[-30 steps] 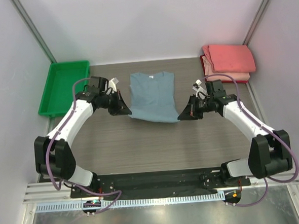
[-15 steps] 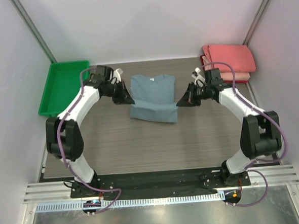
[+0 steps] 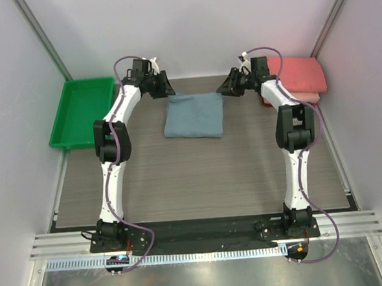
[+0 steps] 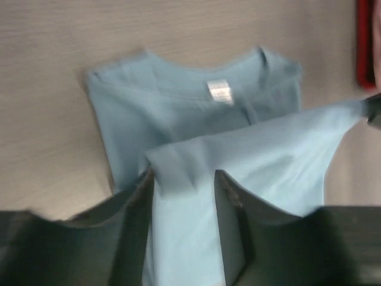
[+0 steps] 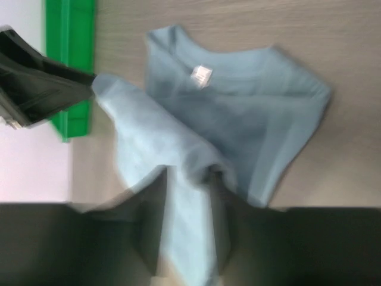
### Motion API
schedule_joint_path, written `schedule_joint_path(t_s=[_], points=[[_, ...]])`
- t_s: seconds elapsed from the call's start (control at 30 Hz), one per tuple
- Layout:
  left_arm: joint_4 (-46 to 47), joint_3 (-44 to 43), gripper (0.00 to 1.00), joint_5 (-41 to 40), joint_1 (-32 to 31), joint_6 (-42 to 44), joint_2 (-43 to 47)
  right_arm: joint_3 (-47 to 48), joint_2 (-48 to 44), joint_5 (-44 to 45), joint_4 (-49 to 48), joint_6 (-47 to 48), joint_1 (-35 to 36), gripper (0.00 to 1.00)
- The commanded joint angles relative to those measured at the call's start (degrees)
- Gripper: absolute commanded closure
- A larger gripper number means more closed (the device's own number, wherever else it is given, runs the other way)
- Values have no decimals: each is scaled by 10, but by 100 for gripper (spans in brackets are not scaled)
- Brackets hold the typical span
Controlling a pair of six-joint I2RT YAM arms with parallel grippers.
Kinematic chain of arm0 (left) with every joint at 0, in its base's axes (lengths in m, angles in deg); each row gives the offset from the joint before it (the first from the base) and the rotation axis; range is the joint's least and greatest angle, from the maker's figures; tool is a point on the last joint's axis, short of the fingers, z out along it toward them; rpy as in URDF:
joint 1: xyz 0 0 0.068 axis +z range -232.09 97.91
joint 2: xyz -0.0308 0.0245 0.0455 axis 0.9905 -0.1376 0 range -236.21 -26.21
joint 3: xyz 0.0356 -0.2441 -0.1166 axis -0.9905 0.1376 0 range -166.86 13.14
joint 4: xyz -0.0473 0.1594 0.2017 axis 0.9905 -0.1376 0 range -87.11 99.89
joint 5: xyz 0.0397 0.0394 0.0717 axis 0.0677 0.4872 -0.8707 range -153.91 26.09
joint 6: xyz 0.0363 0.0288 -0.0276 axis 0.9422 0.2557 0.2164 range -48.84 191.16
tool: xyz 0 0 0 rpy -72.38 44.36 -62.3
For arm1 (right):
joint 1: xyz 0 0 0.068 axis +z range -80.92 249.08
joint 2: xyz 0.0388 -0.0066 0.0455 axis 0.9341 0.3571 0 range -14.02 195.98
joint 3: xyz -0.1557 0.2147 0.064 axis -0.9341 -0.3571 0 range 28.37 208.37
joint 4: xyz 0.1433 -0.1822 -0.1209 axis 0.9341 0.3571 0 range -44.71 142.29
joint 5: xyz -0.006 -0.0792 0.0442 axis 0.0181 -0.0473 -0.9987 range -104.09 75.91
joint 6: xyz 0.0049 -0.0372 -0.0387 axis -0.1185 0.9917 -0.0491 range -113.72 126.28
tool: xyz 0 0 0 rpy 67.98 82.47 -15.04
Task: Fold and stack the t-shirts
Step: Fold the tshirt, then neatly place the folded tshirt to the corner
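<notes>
**Change from earlier frames**
- One second earlier, both end effectors stood at mid-bench, at the near corners of the blue shirt (image 3: 194,115), which lay spread at full length.
- Both arms had since reached toward the far wall. The left end effector (image 3: 167,91) stood at the far-left corner of the shirt and the right end effector (image 3: 225,88) at the far-right corner.
- The near half of the shirt had been carried over the far half. In the top view the shirt formed a shorter rectangle.
- The pink shirts (image 3: 295,74) and the green tray (image 3: 80,114) had not moved.

**Shirt relative to the end effectors**
- The blue shirt lay at the far centre of the bench (image 3: 199,175), between the tray on the left and the pink stack on the right, with its far edge just beside both end effectors.
- In the wrist views, the carried hem hung as a flap above the collar half, and the neck label (image 4: 219,91) was uncovered.

**End effector state**
- Left: the fingers (image 4: 140,208) stood spread, with a hem corner lying in the gap between them.
- Right: the fingers (image 5: 221,232) stood slightly apart with cloth between them. The view was blurred, so it could not be told whether the cloth was pinched.
</notes>
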Motion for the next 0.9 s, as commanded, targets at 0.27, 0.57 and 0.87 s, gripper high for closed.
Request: schedule_joint_path(t_s=[0.27,0.57,0.87], points=[[52,-2,41,-140,-3,55,48,61,21,26,-36,55,-7,37],[44,119,59,175,-3,33,108,-170,-72,-1,-55,9,-6,29],[106,219,62,252,-3,-61,64,-200,-44,12,-81,-39,-5,26]])
